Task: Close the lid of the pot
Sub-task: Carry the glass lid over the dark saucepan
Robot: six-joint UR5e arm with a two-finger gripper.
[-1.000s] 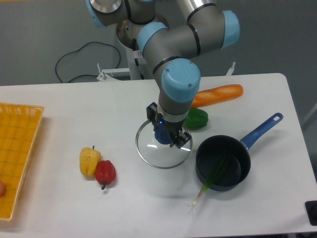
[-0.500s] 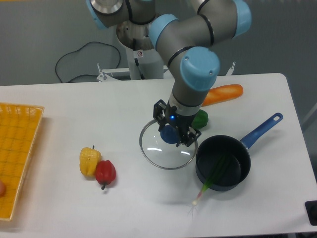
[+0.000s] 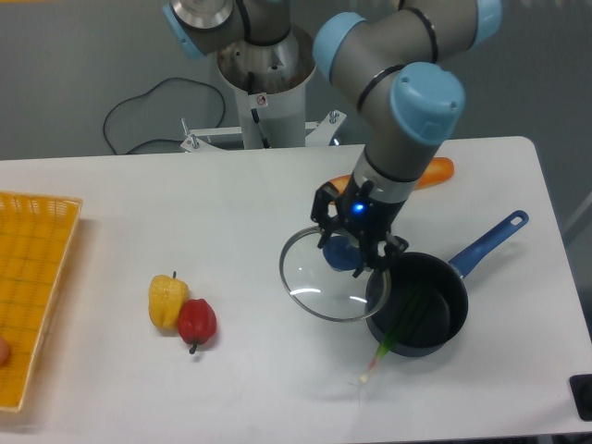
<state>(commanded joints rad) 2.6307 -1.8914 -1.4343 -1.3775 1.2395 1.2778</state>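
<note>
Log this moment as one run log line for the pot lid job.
phase: carrying | gripper: shut on lid knob | lid: lifted, overlapping pot left rim, not seated | pot: open, green onion inside

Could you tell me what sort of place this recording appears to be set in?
Probably a robotics lab staged as a kitchen: a robot arm bolted beside a white table, with a pot, glass lid and toy-like peppers.

White table (image 3: 185,203), grey floor (image 3: 74,83) behind, perhaps concrete.
</note>
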